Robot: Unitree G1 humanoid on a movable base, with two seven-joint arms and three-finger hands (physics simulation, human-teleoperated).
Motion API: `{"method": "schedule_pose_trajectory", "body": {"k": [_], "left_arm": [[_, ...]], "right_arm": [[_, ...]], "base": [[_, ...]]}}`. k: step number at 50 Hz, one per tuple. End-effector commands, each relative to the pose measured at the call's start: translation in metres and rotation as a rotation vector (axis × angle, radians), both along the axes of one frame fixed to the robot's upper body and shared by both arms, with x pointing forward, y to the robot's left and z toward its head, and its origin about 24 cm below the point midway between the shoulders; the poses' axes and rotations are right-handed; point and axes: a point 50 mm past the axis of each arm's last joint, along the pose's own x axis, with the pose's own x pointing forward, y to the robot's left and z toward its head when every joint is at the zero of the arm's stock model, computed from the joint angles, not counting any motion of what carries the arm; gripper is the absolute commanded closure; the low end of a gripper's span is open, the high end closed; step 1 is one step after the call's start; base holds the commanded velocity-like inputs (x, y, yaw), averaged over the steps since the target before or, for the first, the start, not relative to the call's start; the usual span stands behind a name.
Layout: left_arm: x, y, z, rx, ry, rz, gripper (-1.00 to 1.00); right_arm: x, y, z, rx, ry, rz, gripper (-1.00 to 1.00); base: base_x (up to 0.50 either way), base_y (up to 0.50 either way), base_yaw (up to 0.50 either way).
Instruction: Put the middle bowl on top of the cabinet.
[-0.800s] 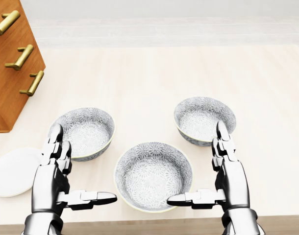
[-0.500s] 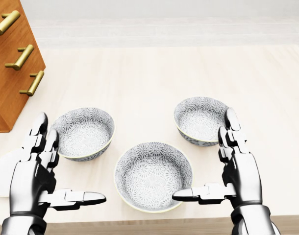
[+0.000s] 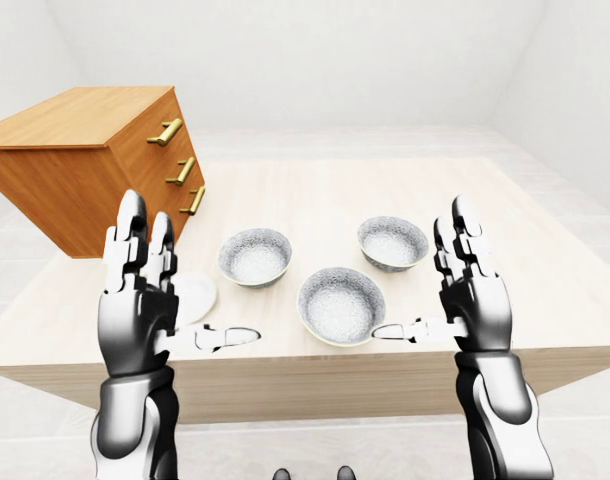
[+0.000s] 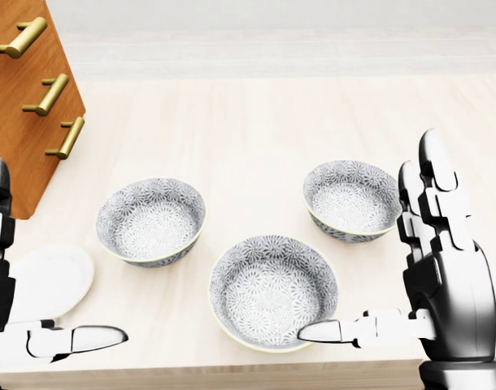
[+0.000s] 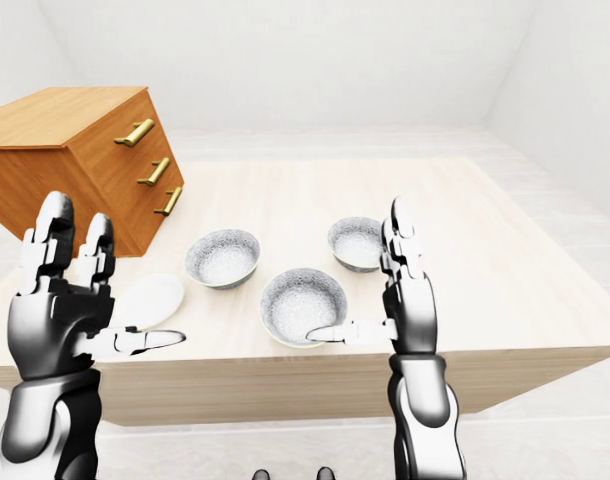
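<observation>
Three grey patterned bowls stand on the pale wooden table [image 4: 256, 122]. The middle bowl [image 4: 273, 291] is nearest the bottom of the head view, with the left bowl [image 4: 150, 221] and the right bowl [image 4: 351, 199] above it on either side. The wooden cabinet [image 3: 85, 160] with brass handles stands at the table's left. My left hand [image 3: 200, 275] is open, fingers raised, thumb pointing towards the middle bowl. On the other side my right hand [image 4: 367, 236] is open too, its thumb tip at that bowl's rim. Neither hand holds anything.
A white plate [image 4: 49, 280] lies on the table between the cabinet and the left bowl, under my left hand. The table's near edge [image 4: 232, 375] runs along the bottom of the head view. White floor and walls surround the table.
Both hands have lifted and spread apart, the left one sliding to the head view's left edge. The whole picture has shifted slightly right, so the camera has moved; the bowls have not.
</observation>
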Motion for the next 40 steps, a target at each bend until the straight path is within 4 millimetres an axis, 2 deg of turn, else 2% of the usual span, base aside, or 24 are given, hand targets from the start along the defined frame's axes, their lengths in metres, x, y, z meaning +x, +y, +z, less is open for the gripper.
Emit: {"method": "schedule_pose_trajectory", "body": {"k": [1, 8, 24, 40], "left_arm": [[-0.013, 0.008, 0.009, 0.014, -0.042, 0.029, -1.00], [-0.010, 0.005, 0.002, 0.017, -0.009, -0.018, -1.00], [-0.010, 0.002, 0.001, 0.035, 0.002, -0.027, -1.00], [-0.007, 0.008, -0.002, 0.034, 0.011, -0.018, -1.00]], "right_arm": [[-0.013, 0.003, 0.009, -0.017, -0.037, 0.009, -1.00], [-0.014, 0.003, 0.007, -0.014, -0.026, 0.012, -1.00], [-0.013, -0.002, 0.008, -0.005, -0.031, 0.007, -1.00], [-0.016, 0.000, 0.011, -0.008, -0.044, 0.010, -1.00]], "base": [[0.00, 0.50, 0.00], [0.00, 0.50, 0.00], [0.00, 0.50, 0.00], [0.00, 0.50, 0.00]]}}
